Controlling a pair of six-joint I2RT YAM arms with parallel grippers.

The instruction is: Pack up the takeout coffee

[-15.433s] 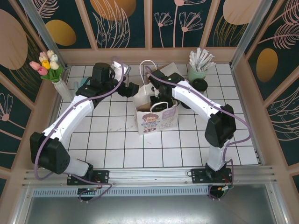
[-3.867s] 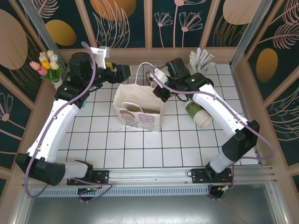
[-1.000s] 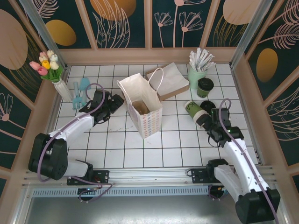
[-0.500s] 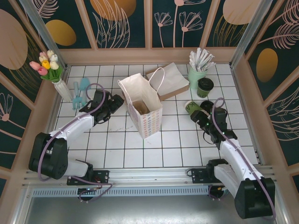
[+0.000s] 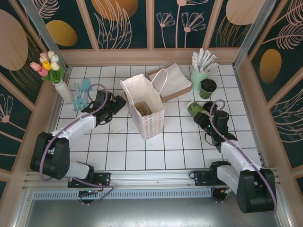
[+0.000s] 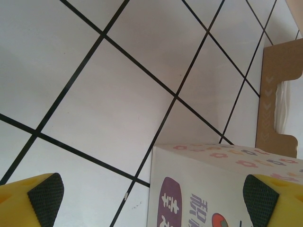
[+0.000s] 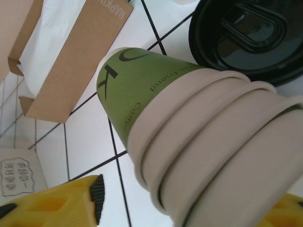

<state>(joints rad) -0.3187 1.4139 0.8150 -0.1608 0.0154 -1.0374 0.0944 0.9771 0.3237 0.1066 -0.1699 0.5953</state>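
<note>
Beside the mint holder (image 5: 199, 75) — takeout coffee (image 5: 207, 88) upright, long axis vertical, lid up.

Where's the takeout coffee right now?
In the top view, the coffee stands at the far right, beside the stick holder, behind the lying cup stack.

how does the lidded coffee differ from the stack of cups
The takeout coffee stands upright; the stack of cups lies on its side. The coffee is capped in black; the stack shows bare cream rims. The coffee is one cup; the stack is several nested. Both are green cups.
</note>
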